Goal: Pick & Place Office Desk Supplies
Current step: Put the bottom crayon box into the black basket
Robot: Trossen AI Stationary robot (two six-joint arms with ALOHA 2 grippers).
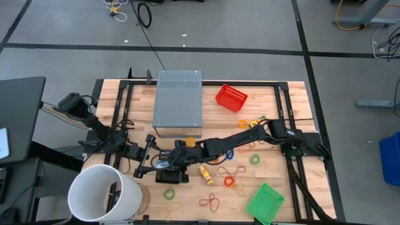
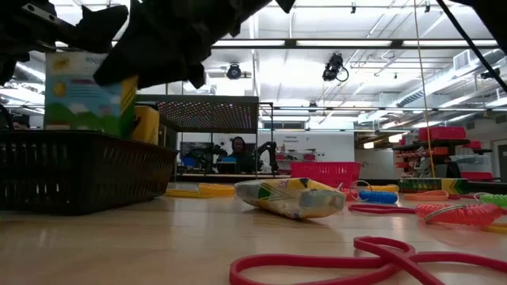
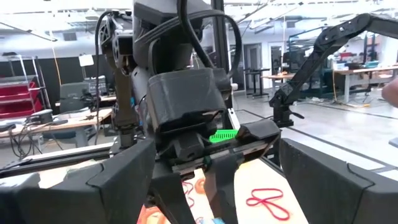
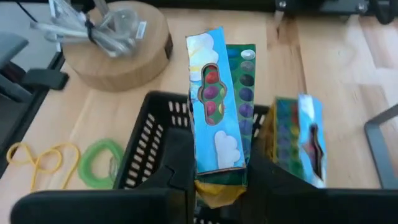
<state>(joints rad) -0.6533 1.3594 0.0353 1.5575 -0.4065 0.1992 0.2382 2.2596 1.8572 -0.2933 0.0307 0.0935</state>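
One crayon box [image 4: 214,106] is pinched upright in the right claw [image 4: 217,174] over the black basket [image 4: 146,146], toward 7 o'clock on the surface [image 1: 294,200]; another box [image 4: 298,140] leans inside. Left claw [image 1: 145,156] waits alongside, its fingers wide open.

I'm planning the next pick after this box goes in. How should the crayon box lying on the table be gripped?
The crayon box lies flat, slightly diagonal. Probably come straight down and close the end effector across its narrow width at mid-length, long sides against the fingers.
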